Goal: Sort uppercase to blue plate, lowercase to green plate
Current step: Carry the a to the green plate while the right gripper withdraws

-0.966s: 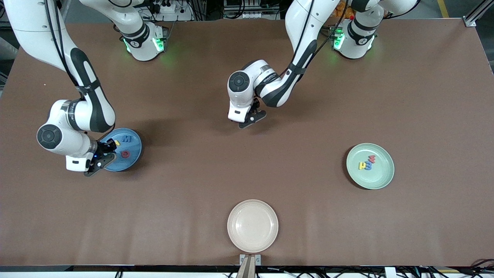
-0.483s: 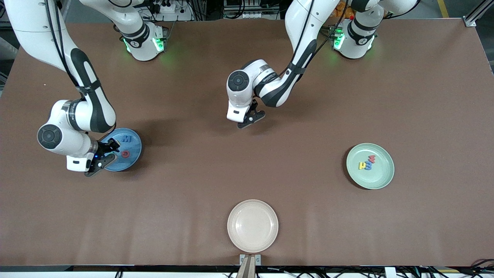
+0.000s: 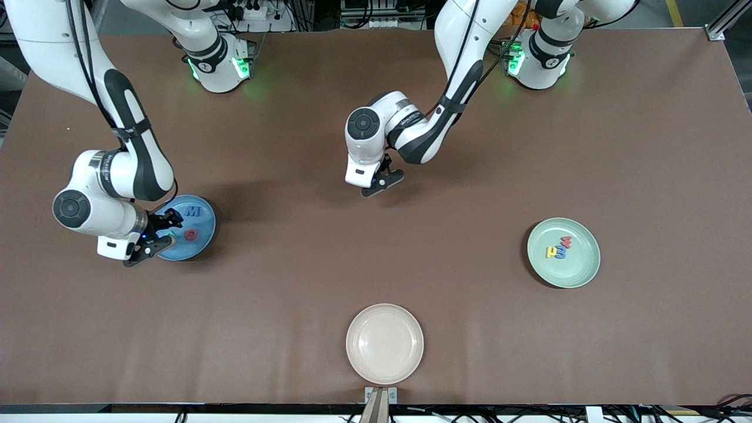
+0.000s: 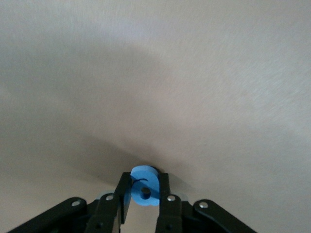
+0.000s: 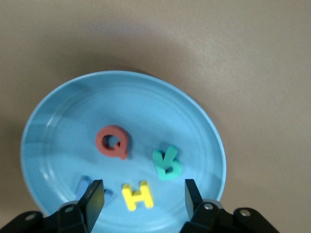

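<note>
Front view, from high above a brown desk (image 3: 376, 264). Toward the right arm's end, a blue plate (image 3: 202, 235) with a blue M (image 3: 192, 211) and a red Q (image 3: 190, 235) visible on it. Right pincer (image 3: 151, 237) low over that plate's rim, fingers apart and holding nothing. Toward the left arm's end, a pale green plate (image 3: 578, 273) carrying a yellow letter (image 3: 551, 252), a blue letter (image 3: 560, 252) and a red w (image 3: 566, 241), all bunched together. Nearest the camera, mid-desk, an empty beige plate (image 3: 385, 343). Left pincer (image 3: 380, 182) down at mid-desk, well apart from all three plates.

Left wrist view. Left pincer's fingers (image 4: 163, 199) clamped together on a small blue foam letter (image 4: 144, 187), likely the lowercase a, just above or still on bare desk.

Right wrist view. Blue plate (image 5: 58, 121) seen from above, holding the red Q (image 5: 112, 141), a green R (image 5: 167, 163), a yellow H (image 5: 137, 195) and a blue letter (image 5: 87, 189) half hidden by one finger. Right pincer's fingers (image 5: 92, 200) spread wide on either side of the yellow H, nothing between them gripped.

Possible trouble from here: grip on only an edge of the soft blue letter, so a slip or twist during the long carry to the green plate. Also a nudge to the yellow H or the plate rim if the right pincer rises at a slant.
</note>
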Tool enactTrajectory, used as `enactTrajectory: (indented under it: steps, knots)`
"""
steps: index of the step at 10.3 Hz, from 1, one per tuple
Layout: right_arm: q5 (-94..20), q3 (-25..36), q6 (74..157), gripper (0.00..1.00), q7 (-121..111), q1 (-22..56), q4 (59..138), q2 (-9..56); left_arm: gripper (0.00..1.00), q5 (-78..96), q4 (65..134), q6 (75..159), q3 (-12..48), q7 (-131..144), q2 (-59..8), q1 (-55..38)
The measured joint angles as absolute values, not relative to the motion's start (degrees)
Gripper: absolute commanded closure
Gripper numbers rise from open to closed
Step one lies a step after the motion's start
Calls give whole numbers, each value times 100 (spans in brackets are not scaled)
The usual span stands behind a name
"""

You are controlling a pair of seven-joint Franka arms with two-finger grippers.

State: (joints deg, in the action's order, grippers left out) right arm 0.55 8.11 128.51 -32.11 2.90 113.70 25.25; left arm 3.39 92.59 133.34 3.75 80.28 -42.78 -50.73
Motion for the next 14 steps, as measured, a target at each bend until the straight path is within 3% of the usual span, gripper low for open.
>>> enactTrajectory:
  steps: [1,4,8,13,14]
  knots:
    - [52,810,12537,0,-2843,291,11317,2362,100,334,9195,13289,296,8028,-4142,-5004]
    - [57,809,11295,0,-2109,293,10844,1815,100,112,9131,12478,207,7301,-3299,-4317]
    - [64,823,9666,0,-1667,277,9685,1060,100,96,9177,11208,191,4450,-2573,-2586]
    - [61,819,9349,0,-1235,220,8809,583,100,94,9377,10839,195,829,-2711,-302]
    - [60,811,9349,0,-1165,219,8780,499,85,94,9389,10991,197,499,-2883,-39]
